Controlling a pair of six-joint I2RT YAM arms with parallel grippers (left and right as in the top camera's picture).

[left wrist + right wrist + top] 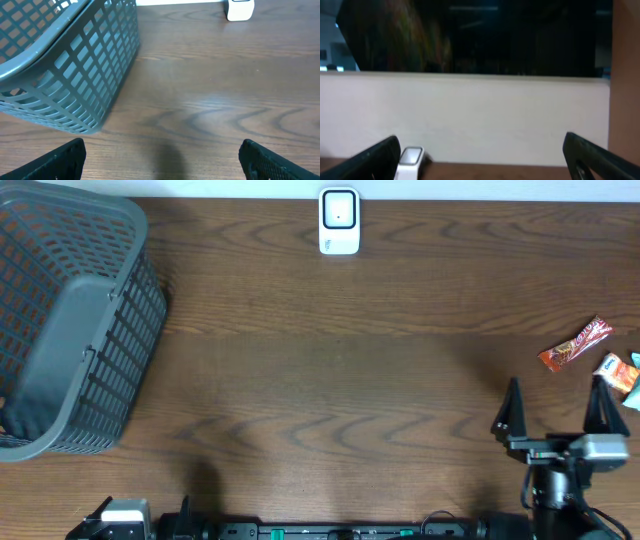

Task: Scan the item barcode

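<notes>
No lettering can be read anywhere in these views; the orange-red snack wrapper (576,345) near the right edge of the table (350,380) carries pale print too small to make out. The white scanner (339,221) at the far edge shows only a faint, illegible mark on its face.

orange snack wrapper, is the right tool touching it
Apart. The right tool is held well above the table and the orange snack wrapper.

The brown wood-grain worktop (400,380) has a smooth, faintly sheened finish. The grey slatted plastic basket (110,340) looks matt; the orange snack wrapper (575,345) glossy.
</notes>
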